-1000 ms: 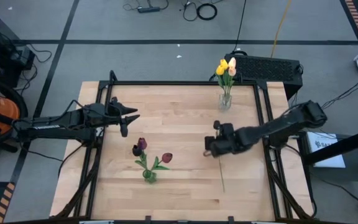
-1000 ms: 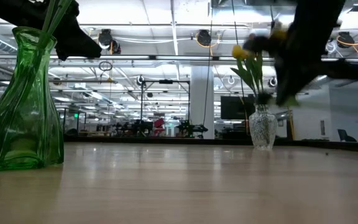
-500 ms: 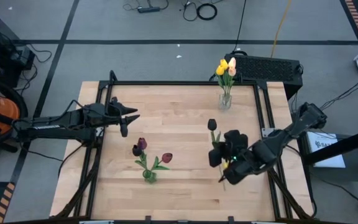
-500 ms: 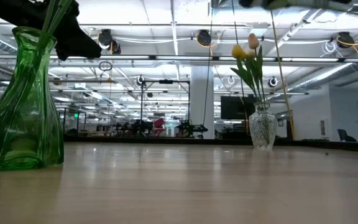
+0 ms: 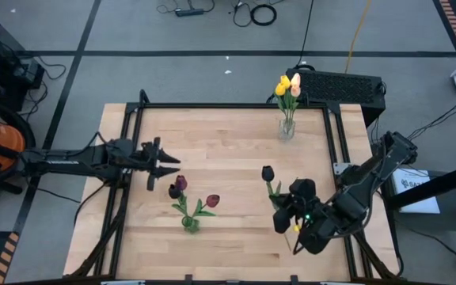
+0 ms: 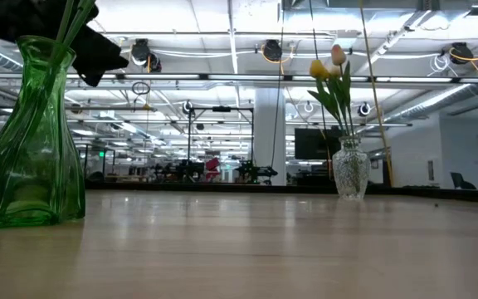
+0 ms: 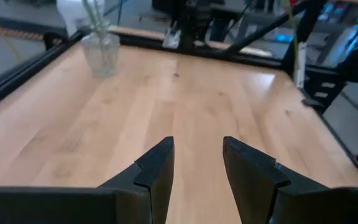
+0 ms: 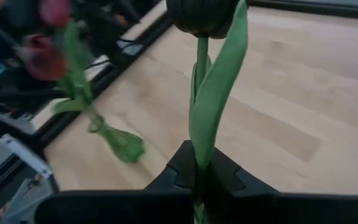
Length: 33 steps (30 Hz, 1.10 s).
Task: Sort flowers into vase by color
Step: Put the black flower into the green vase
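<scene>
Wooden tabletop [image 5: 228, 150] framed by black rails, grey floor around. Near edge: green vase [image 5: 190, 224] with dark red flowers [image 5: 179, 184]. Beside it to right, right gripper [image 8: 199, 169] raised above tabletop, jaws clamped on stem of near-black tulip [image 5: 268, 172], head upward. Left gripper [image 5: 167, 163] held at left side, jaws parted, nothing gripped. Far edge: clear vase [image 5: 286, 128] with yellow and peach tulips [image 5: 287, 85].

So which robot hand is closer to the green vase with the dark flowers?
The left one. The left gripper hovers just beyond the green vase, fingers open and empty. The right gripper is farther off to the vase's other side, shut on a dark tulip.
</scene>
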Each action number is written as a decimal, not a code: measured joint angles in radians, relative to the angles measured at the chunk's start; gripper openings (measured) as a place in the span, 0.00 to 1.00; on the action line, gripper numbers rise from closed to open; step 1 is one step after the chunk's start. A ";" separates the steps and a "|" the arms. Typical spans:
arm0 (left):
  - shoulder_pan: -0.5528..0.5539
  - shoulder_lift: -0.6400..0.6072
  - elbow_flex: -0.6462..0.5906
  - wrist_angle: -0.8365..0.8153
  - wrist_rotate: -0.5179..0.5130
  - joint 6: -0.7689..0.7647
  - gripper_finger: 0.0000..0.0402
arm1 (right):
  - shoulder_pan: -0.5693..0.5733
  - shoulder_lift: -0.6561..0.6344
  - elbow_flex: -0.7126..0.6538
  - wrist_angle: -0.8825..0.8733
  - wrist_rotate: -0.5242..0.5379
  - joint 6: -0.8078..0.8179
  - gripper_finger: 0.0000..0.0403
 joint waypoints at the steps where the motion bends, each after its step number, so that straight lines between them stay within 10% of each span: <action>1: -0.010 -0.011 -0.023 0.034 -0.001 0.000 0.36 | 0.007 0.000 0.000 0.016 0.009 -0.015 0.00; 15: -0.036 -0.252 -0.233 0.170 -0.093 -0.018 0.36 | 0.046 0.000 0.000 0.619 0.169 -0.673 0.00; 33: -0.041 -0.499 -0.368 0.167 -0.062 -0.046 0.36 | -0.075 0.214 0.001 1.301 0.022 -1.269 0.00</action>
